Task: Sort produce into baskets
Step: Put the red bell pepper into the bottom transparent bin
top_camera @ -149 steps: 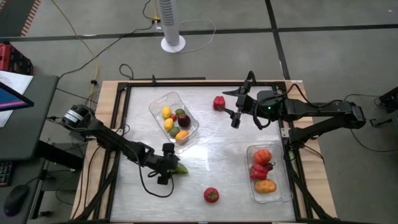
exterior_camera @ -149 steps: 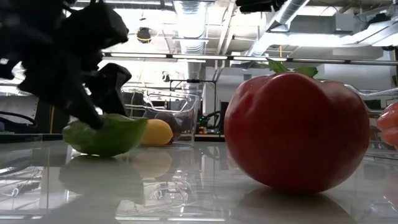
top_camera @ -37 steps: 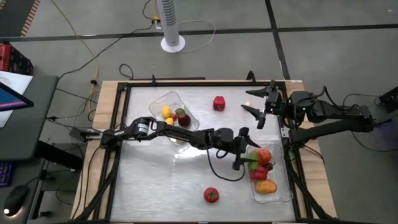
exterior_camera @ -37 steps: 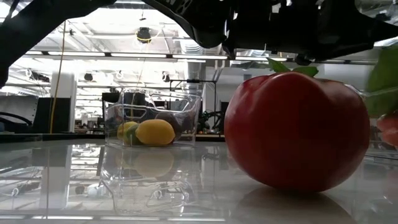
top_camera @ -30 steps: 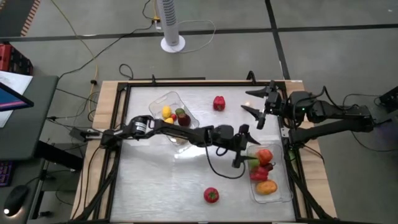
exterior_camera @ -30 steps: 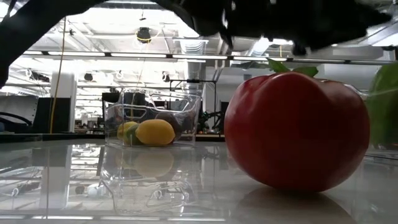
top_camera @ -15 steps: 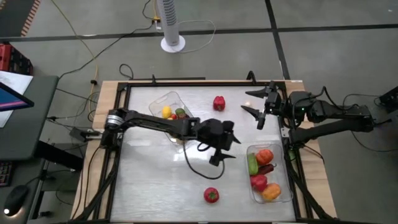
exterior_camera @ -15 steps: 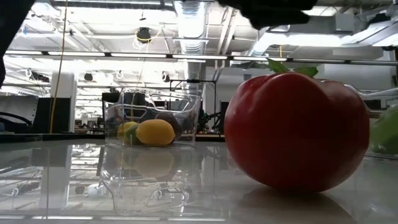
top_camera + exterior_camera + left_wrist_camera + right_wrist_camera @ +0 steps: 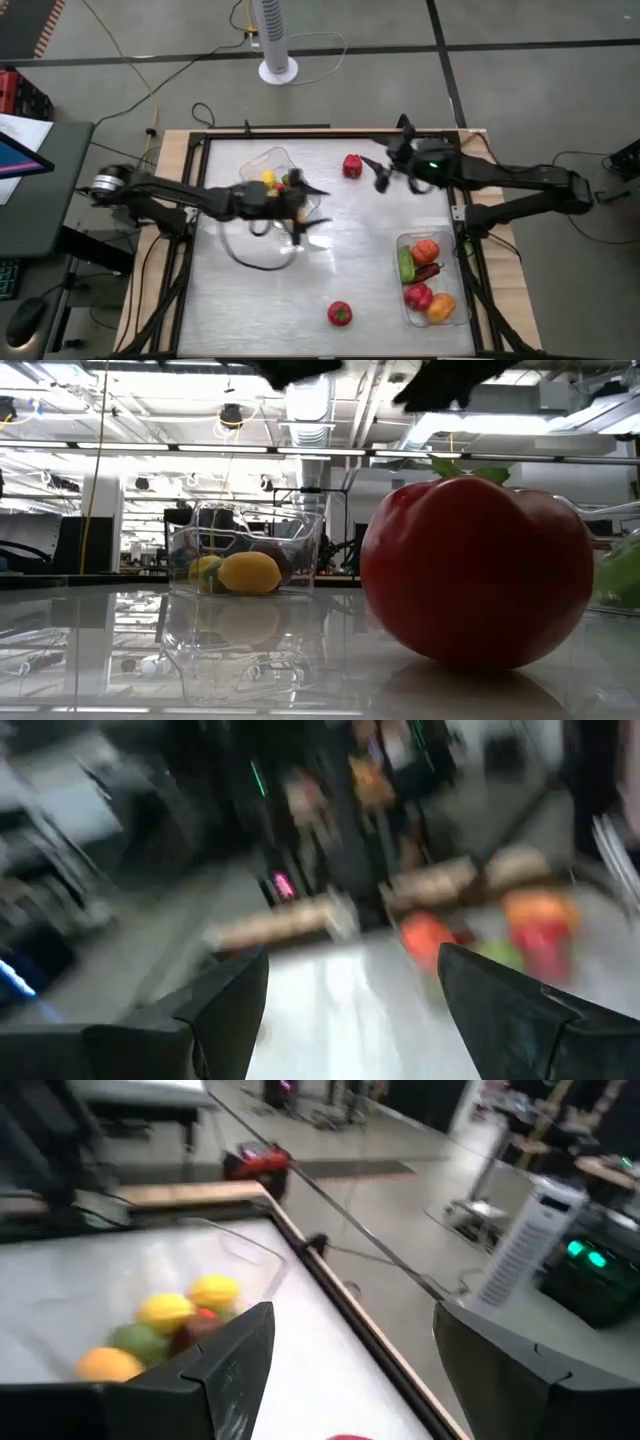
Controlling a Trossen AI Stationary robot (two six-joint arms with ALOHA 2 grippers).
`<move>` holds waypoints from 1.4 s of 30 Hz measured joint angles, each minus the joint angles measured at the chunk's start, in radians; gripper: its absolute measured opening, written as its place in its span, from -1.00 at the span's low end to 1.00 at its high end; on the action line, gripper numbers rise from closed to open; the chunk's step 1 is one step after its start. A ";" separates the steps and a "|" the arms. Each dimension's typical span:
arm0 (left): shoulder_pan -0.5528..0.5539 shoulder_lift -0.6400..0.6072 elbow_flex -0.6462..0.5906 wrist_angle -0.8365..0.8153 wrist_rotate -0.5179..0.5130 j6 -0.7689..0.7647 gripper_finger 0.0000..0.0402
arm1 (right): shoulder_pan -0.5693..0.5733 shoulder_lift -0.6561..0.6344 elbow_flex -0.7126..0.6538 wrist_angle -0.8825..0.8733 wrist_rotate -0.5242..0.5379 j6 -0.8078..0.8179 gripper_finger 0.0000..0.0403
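Observation:
My left gripper point(image 9: 312, 207) is open and empty above the table's middle, beside the left clear basket point(image 9: 262, 160), which holds yellow, green and dark pieces and is partly hidden by the arm. My right gripper point(image 9: 373, 175) is open and empty just right of a red pepper point(image 9: 352, 165) lying on the table at the far side. The right clear basket point(image 9: 458, 300) holds a green cucumber point(image 9: 405, 264), a tomato, red peppers and an orange piece. A red tomato point(image 9: 340, 314) rests on the table near the front edge and fills the low view point(image 9: 478, 570).
A dark frame point(image 9: 200, 150) runs round the white table top. A white fan point(image 9: 277, 40) stands on the floor beyond the far edge. The left basket also shows in the right wrist view point(image 9: 170, 1320) and the low view point(image 9: 245, 550).
My left gripper has let go of the green cucumber, which now lies in the right basket, and has drawn back quickly toward the table's left, to the left basket. My right gripper has gone toward the table's left, close to the red pepper.

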 joint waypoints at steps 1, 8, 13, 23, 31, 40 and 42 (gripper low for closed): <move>0.000 -0.047 -0.037 0.044 -0.011 0.006 0.39 | -0.027 0.037 0.000 0.025 -0.014 0.000 0.49; 0.016 -0.311 -0.203 0.165 -0.027 0.019 0.39 | -0.201 0.305 0.000 0.136 -0.182 0.001 0.49; 0.028 -0.450 -0.243 0.136 -0.108 0.103 0.39 | -0.261 0.452 0.000 0.201 -0.181 0.081 0.49; 0.047 -0.693 -0.276 -0.020 -0.022 0.190 0.39 | -0.266 0.623 0.000 0.273 -0.121 0.138 0.49; 0.047 -0.828 -0.323 -0.052 -0.018 0.190 0.39 | -0.259 0.666 0.012 0.278 -0.101 0.163 0.59; 0.047 -0.851 -0.323 -0.096 -0.011 0.150 0.39 | -0.234 0.763 0.014 0.257 -0.127 0.194 0.75; 0.047 -0.850 -0.323 -0.096 -0.011 0.149 0.39 | -0.230 0.782 0.016 0.258 -0.089 0.183 0.77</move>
